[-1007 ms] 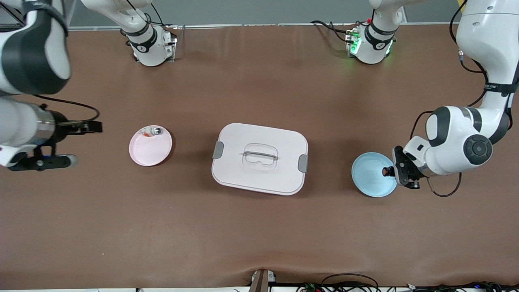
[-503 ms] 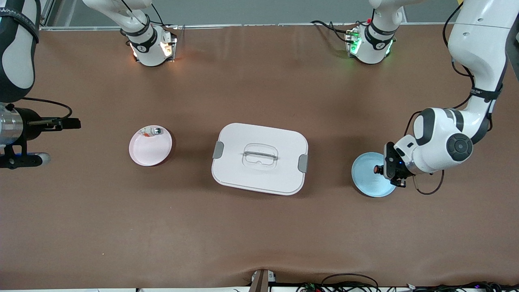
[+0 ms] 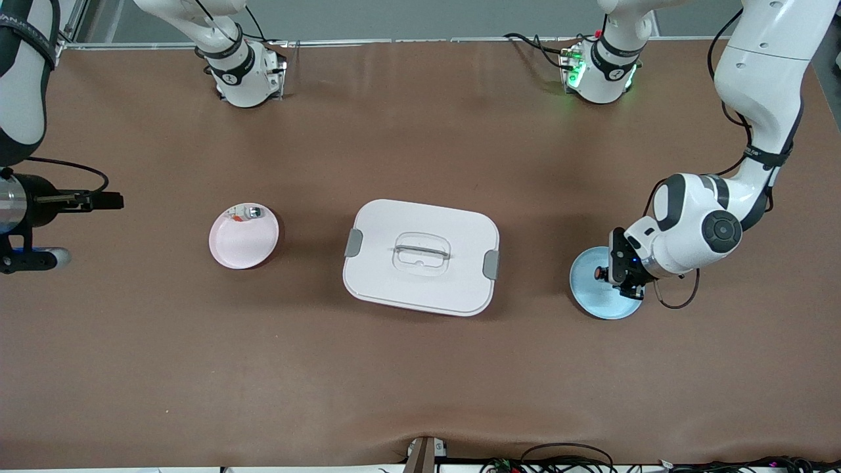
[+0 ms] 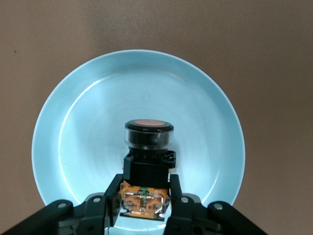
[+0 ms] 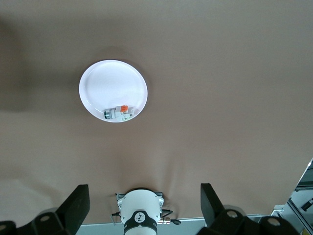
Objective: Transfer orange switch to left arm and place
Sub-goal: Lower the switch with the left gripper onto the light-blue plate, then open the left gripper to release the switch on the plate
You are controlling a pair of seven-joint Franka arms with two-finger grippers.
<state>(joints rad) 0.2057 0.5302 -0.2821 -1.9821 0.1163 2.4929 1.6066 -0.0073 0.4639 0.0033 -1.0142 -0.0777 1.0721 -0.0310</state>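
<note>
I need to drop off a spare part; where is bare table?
Bare brown strip nearer the front camera than the box, pink plate and blue plate. Crowded: blue plate, where the left gripper holds the orange switch.

Right arm [image 3: 20, 118] cut off at the front view's edge; its end effector [image 3: 98, 200] barely inside. Left end effector [image 4: 145, 208]: finger bases run out of the wrist view. Blue plate [image 3: 591, 292] partly covered by the left wrist above it. Small component [image 3: 246, 213] on pink plate [image 3: 240, 246]: too small to identify.
</note>
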